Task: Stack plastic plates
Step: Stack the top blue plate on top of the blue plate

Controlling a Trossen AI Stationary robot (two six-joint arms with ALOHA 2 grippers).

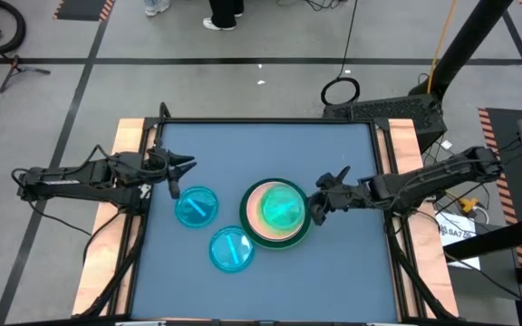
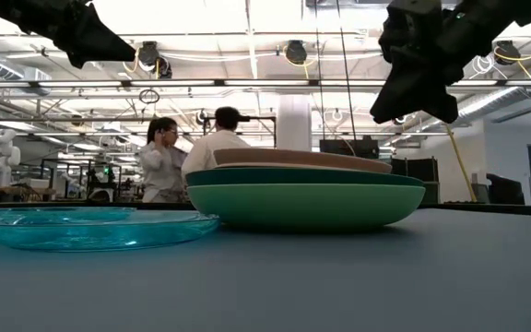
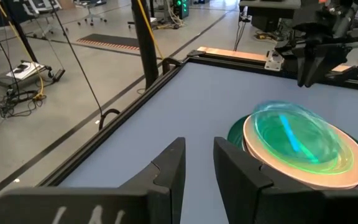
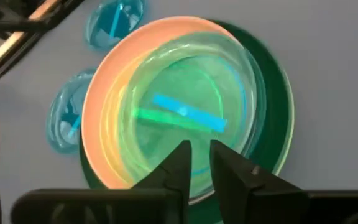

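Note:
A stack of plates (image 1: 277, 213) stands mid-table: a light green plate (image 2: 302, 207) on the tabletop, a dark green one (image 2: 302, 177) in it, a pink one (image 4: 104, 106) above, and a translucent lime-cyan plate (image 4: 185, 106) on top. Two translucent cyan plates (image 1: 196, 206) (image 1: 231, 248) lie flat on the table left of the stack. My left gripper (image 1: 178, 177) hovers over the far-left edge of the first cyan plate, fingers a narrow gap apart. My right gripper (image 1: 318, 204) hangs above the stack's right rim, also narrowly open and holding nothing.
The blue tabletop (image 1: 270, 145) has a raised frame and wooden side strips (image 1: 406, 145). Bare surface lies behind the plates and along the near edge. People stand in the room beyond the table (image 2: 201, 152).

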